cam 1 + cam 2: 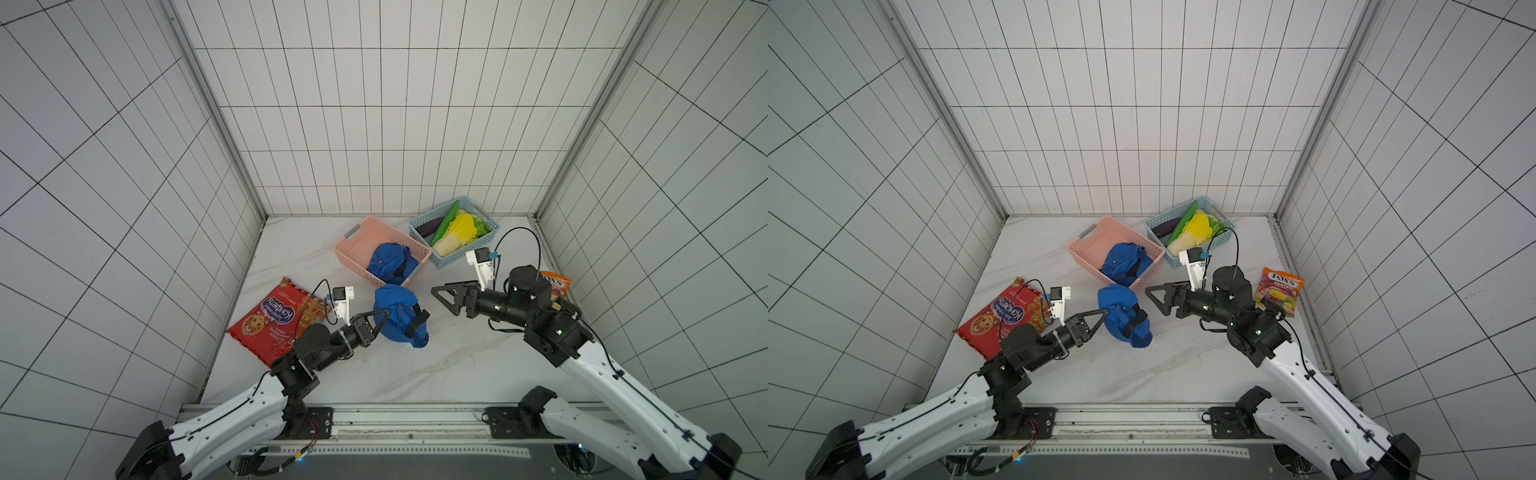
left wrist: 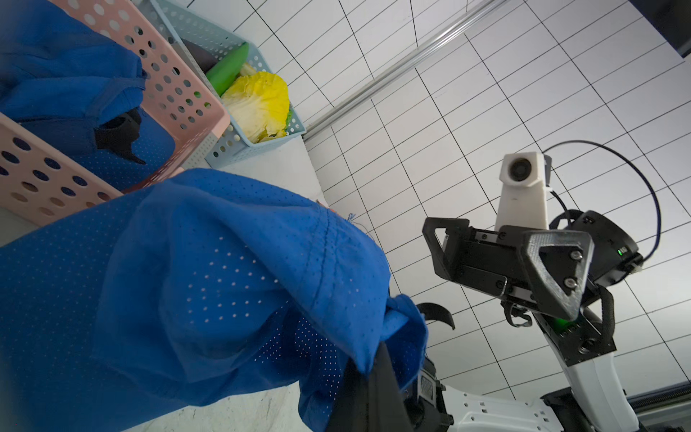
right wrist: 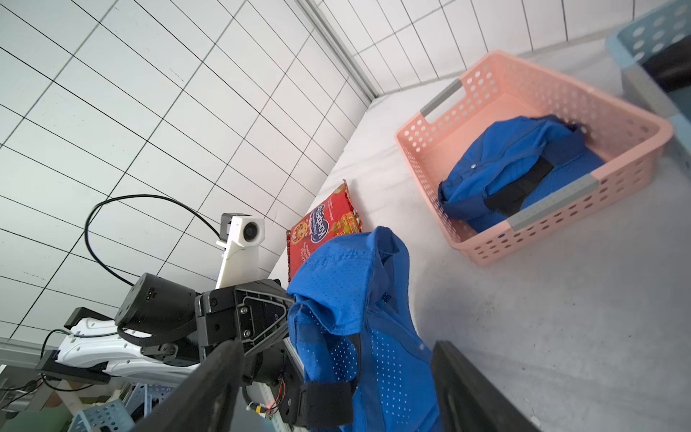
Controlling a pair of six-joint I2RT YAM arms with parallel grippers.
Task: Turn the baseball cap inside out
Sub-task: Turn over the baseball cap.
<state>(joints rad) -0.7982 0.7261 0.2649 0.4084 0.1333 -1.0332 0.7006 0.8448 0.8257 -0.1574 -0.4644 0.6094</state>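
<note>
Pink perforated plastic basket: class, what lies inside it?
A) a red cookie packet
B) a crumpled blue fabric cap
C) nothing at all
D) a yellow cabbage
B: a crumpled blue fabric cap lies inside the pink perforated plastic basket; a second blue mesh cap is outside it, held by the left gripper.

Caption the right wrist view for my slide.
Left gripper shut on a blue cap; a second cap lies in the pink basket behind.
</note>
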